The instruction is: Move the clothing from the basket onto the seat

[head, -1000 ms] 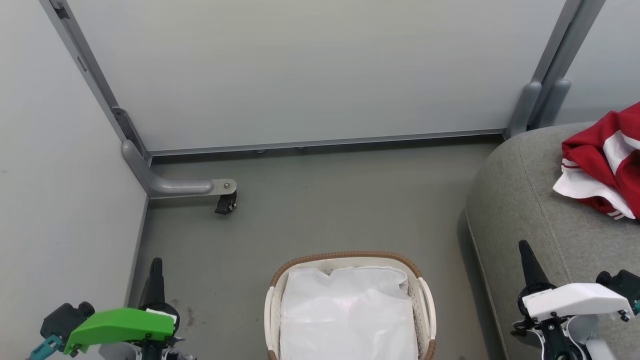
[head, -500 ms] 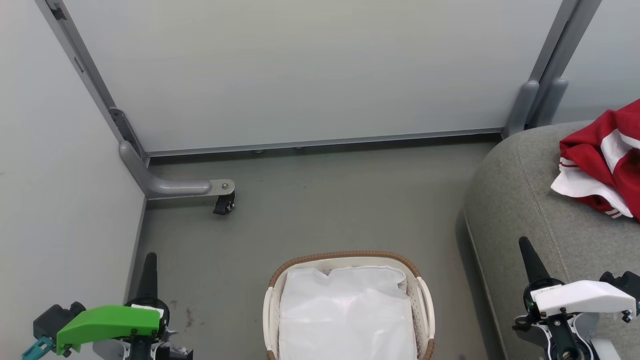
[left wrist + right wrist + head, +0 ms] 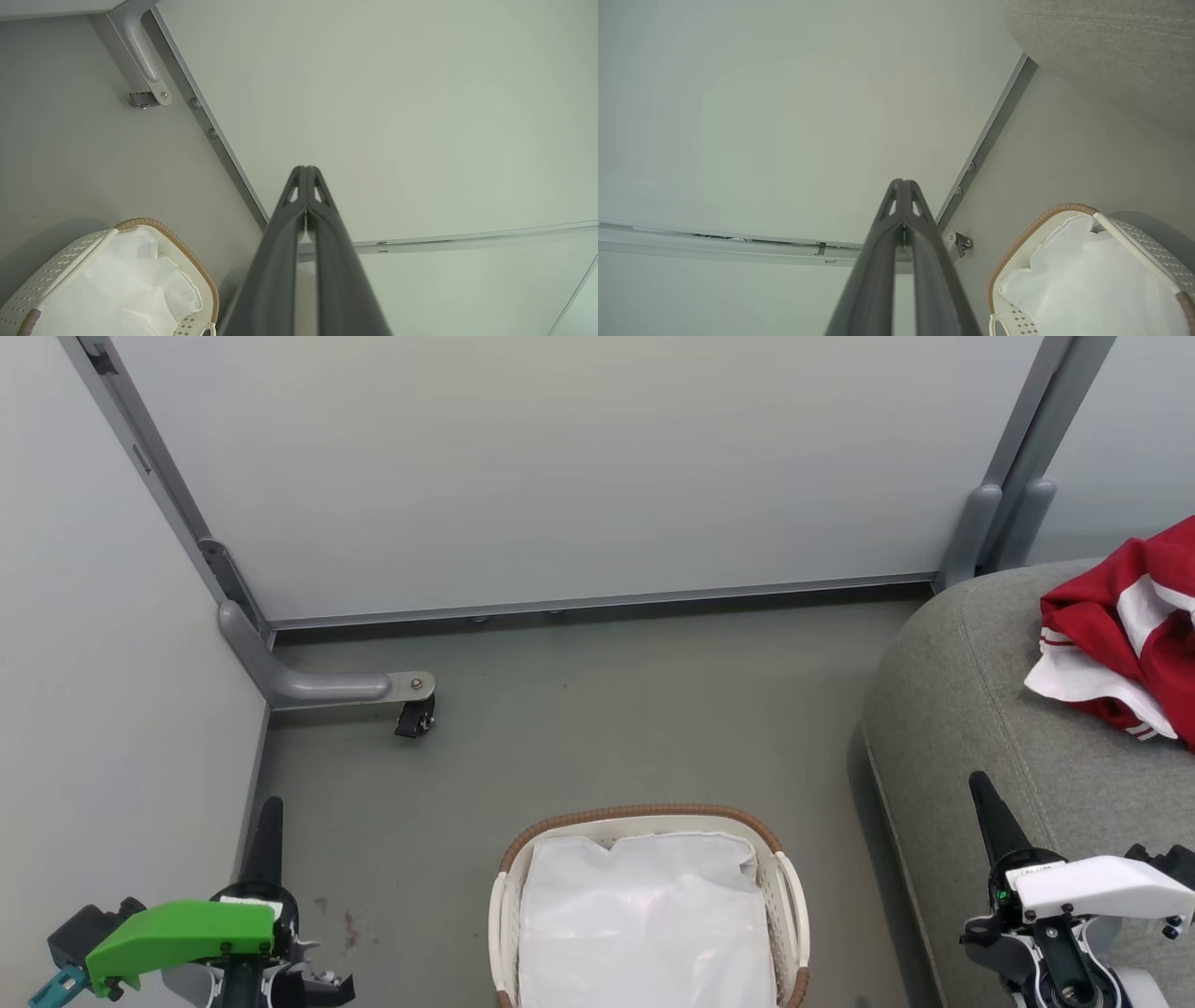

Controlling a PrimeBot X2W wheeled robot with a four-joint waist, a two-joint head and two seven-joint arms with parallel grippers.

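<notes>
Left gripper (image 3: 270, 810) and right gripper (image 3: 980, 789) flank the basket (image 3: 644, 813), fingers pressed together and empty, while the red clothing (image 3: 1125, 635) lies on the seat (image 3: 971, 709) to its right, so I'd simply park both arms clear.

— What's on the floor (image 3: 597, 728)?
— The basket (image 3: 644, 814), with the seat (image 3: 962, 709) near it on the right.
— And on the seat?
— Red-and-white clothing (image 3: 1120, 635), crumpled, well apart from the basket.

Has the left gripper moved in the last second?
Yes. In the head view the left gripper has drifted left, away from the basket, whose rim barely shifts in that view.
</notes>
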